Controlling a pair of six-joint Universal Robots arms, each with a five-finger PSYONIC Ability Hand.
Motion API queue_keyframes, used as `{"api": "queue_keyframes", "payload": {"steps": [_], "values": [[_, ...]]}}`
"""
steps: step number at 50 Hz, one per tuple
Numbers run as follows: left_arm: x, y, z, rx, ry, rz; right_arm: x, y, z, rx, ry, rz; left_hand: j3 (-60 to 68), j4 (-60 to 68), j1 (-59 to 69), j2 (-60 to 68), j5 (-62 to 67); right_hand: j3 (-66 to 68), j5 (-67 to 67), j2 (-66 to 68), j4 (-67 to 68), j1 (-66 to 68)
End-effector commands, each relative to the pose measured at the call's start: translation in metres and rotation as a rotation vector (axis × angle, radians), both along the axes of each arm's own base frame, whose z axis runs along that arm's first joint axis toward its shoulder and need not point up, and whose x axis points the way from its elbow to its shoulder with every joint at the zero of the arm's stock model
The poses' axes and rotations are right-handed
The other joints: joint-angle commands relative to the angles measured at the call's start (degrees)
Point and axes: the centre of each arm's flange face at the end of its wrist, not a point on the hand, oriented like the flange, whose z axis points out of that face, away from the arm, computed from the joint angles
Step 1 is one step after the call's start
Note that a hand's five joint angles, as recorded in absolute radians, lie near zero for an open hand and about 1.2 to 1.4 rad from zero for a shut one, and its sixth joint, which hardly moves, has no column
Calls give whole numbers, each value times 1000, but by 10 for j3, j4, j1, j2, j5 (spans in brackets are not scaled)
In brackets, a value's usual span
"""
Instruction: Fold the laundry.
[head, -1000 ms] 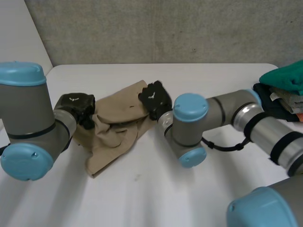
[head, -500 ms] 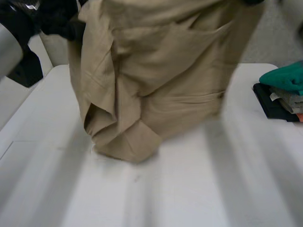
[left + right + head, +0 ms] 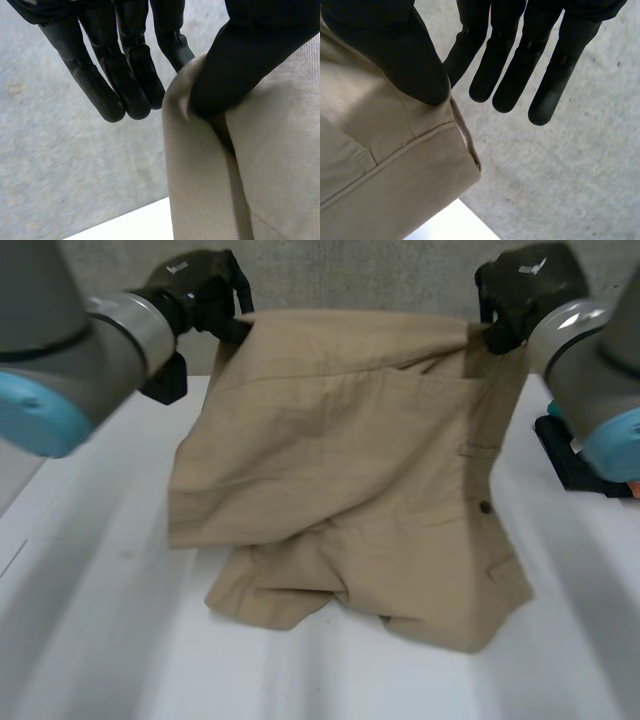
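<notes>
grey concrete wall (image 3: 380, 275), white table (image 3: 90, 620)

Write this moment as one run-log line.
left hand pinches khaki shorts top corner | right hand pinches other corner | shorts hang spread, legs in the air over table

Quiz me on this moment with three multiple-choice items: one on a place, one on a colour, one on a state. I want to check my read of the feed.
1. Where does the pile of clothes lie?
A. at the table's middle
B. at the edge of the table, beside the right arm
C. under the left arm

2. What colour are the held pants?
A. tan
B. green
C. white

3. How are the left hand and right hand set?
A. flat on the table
B. curled, empty
C. each pinching a top corner of the pants

Answers: B, the head view shows it beside the right arm. A, they are tan in every view. C, each wrist view shows a thumb clamping the cloth.
</notes>
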Motion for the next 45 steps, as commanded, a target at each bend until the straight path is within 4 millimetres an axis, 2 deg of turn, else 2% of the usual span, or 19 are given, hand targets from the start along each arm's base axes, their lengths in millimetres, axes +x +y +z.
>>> {"api": "queue_keyframes", "payload": {"steps": [1, 2, 3, 4, 5, 6, 7, 9, 14, 20, 25, 26, 28, 32, 36, 37, 40, 41, 45], "values": [[-12, -57, -48, -113, -88, 130, 18, -47, -48, -92, -155, -86, 118, 115, 131, 114, 125, 119, 123, 124, 113, 161], [-15, -65, -55, -150, -90, 142, 23, -55, -57, -146, -188, -109, 118, 115, 131, 114, 125, 119, 123, 124, 113, 161], [-16, -67, -53, -177, -84, 146, 26, -58, -61, -181, -201, -114, 118, 115, 131, 114, 125, 119, 123, 124, 113, 161], [-16, -69, -49, -207, -73, 151, 31, -65, -69, -242, -216, -132, 118, 115, 131, 114, 125, 7, 11, 13, 2, 50], [-17, -73, -45, -249, -50, 150, 33, -69, -72, -276, -220, -144, -60, -63, -47, -64, -53, -76, -72, -70, -81, -33], [-18, -74, -44, -261, -39, 146, 34, -72, -75, -306, -216, -156, -157, -159, -143, -161, -150, -141, -137, -136, -147, -99], [-21, -73, -37, -289, -11, 130, 35, -76, -81, -351, -188, -178, -371, -373, -357, -375, -364, -324, -320, -318, -329, -281], [-24, -72, -32, -310, 9, 113, 38, -77, -87, -365, -149, -182, -582, -585, -569, -586, -575, -553, -549, -548, -559, -511], [-26, -66, -16, -355, 46, 106, 46, -71, -96, -344, -84, -136, -582, -585, -569, -586, -575, -581, -577, -576, -587, -539], [-17, -52, -2, -366, 23, 142, 33, -52, -76, -234, -43, -46, -582, -585, -569, -586, -575, -581, -577, -576, -587, -539], [-7, -24, -1, -292, -60, 171, 21, -30, -69, -86, 51, 89, -582, -585, -569, -586, -575, -581, -577, -576, -587, -539], [-4, -9, -5, -244, -102, 162, 13, -23, -69, -27, 87, 127, -582, -585, -569, -586, -575, -581, -577, -576, -587, -539], [-1, 5, -10, -194, -139, 153, 6, -15, -71, 31, 124, 154, -582, -585, -569, -586, -575, -581, -577, -576, -587, -539], [9, 53, -40, -21, -299, 89, -21, 6, -85, 210, 251, 201, -568, -571, -555, -573, -562, -581, -577, -576, -587, -539], [16, 96, -71, 123, -426, -2, -46, 23, -96, 333, 336, 222, -432, -435, -419, -437, -426, -581, -577, -576, -587, -539], [18, 112, -84, 171, -466, -47, -53, 29, -101, 370, 356, 241, -374, -376, -360, -378, -367, -550, -546, -544, -555, -507], [21, 133, -102, 224, -506, -116, -60, 39, -112, 415, 379, 282, -311, -314, -298, -315, -304, -502, -498, -497, -508, -460], [22, 145, -113, 254, -528, -159, -64, 46, -119, 440, 384, 312, -257, -260, -244, -262, -251, -445, -441, -440, -451, -403], [25, 162, -137, 302, -564, -228, -69, 62, -136, 500, 392, 367, -206, -209, -193, -211, -200, -361, -357, -355, -366, -318]]}}
